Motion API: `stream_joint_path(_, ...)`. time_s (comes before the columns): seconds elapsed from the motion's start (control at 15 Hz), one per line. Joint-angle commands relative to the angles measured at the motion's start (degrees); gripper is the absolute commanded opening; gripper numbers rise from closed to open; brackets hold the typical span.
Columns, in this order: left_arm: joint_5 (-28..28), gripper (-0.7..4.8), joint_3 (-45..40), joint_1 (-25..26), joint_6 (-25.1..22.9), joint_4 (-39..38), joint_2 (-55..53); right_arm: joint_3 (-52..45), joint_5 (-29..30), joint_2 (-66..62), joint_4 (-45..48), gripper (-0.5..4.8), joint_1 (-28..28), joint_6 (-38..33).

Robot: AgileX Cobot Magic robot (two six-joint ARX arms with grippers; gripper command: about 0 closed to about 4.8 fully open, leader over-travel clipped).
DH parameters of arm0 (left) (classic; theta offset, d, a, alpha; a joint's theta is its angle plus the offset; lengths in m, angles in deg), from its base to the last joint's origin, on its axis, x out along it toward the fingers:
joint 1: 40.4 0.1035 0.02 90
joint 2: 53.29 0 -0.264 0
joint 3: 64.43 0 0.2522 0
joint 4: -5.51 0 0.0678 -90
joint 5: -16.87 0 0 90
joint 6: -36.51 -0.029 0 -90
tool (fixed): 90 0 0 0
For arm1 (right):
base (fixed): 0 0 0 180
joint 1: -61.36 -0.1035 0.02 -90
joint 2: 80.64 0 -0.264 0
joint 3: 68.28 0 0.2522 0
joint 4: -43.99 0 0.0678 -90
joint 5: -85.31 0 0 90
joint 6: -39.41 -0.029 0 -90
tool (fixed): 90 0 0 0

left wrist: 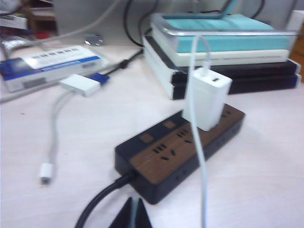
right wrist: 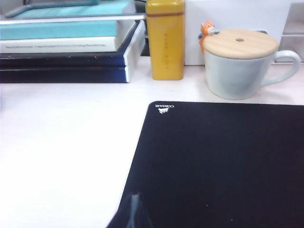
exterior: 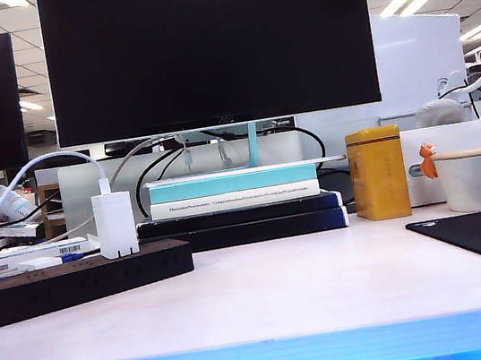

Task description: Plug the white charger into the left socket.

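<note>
The white charger (exterior: 115,224) stands upright on the long black power strip (exterior: 88,280) at the left of the table, its white cable (left wrist: 202,156) arching off its top. In the left wrist view the charger (left wrist: 205,99) is seated in a socket toward the end of the strip (left wrist: 166,156) away from the black cord. The charger's body covers that socket. My left gripper (left wrist: 134,213) is shut and empty, just short of the strip's cord end. My right gripper (right wrist: 135,211) is shut and empty at the edge of a black mouse pad (right wrist: 223,161). Neither gripper shows in the exterior view.
A stack of books and flat black boxes (exterior: 240,207) sits under the monitor (exterior: 207,45). A yellow tin (exterior: 378,173) and a lidded white mug (exterior: 480,176) stand at the right. A labelled white box (left wrist: 47,66) and a small white adapter (left wrist: 78,84) lie behind the strip.
</note>
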Motion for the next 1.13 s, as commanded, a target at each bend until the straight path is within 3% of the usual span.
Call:
stream_joint_path(0.07, 1.4, -0.05, 0.0, 0.1, -0.1, -0.9, 0.1, -0.5, 0.9, 0.0, 0.2, -0.01, 0.0, 0.0)
stream_joint_path(1.13, 1.3, -0.05, 0.1, 0.1, -0.1, -0.7, 0.1, -0.5, 1.5, 0.0, 0.3, -0.01, 0.1, 0.0)
